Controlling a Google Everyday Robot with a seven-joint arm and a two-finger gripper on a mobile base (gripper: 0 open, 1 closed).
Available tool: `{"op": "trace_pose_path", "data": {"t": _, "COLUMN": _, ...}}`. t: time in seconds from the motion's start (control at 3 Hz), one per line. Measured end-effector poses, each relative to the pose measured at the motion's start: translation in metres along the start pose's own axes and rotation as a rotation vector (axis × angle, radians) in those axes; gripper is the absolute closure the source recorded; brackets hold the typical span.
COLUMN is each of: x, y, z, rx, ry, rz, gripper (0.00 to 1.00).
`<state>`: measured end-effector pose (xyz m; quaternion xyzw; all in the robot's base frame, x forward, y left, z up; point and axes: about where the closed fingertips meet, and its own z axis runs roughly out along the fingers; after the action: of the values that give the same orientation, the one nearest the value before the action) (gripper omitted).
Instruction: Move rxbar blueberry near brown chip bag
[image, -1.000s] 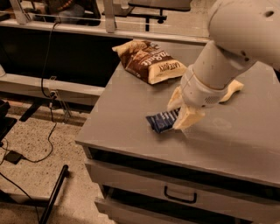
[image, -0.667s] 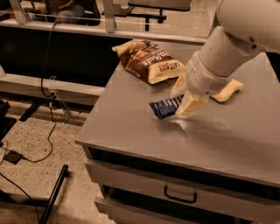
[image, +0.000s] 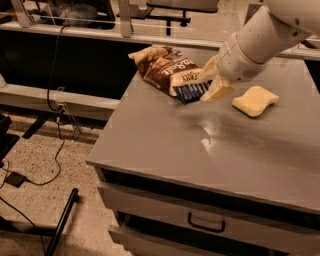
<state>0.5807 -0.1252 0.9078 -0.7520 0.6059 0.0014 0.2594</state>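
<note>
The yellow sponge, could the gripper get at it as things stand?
Likely reachable, but not to grasp yet: the sponge lies uncovered just beside the gripper, which is shut on the rxbar blueberry.

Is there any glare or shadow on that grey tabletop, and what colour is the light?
Camera view: warm, yellowish light throughout; a pale glare patch near the middle of the tabletop; deep shadow under its front edge; the claw, holding the rxbar blueberry by the brown chip bag, is evenly lit.
</note>
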Motion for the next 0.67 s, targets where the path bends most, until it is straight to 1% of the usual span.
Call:
{"op": "trace_pose_path", "data": {"t": 0.33, "x": -0.001, "y": -0.053, "z": 0.006, "rx": 0.082, "ry": -0.063, "rz": -0.004, "gripper": 1.00}}
{"op": "trace_pose_path", "data": {"t": 0.67, "x": -0.008, "y": -0.084, "z": 0.012, "rx": 0.119, "ry": -0.087, "rz": -0.010, "gripper": 1.00}}
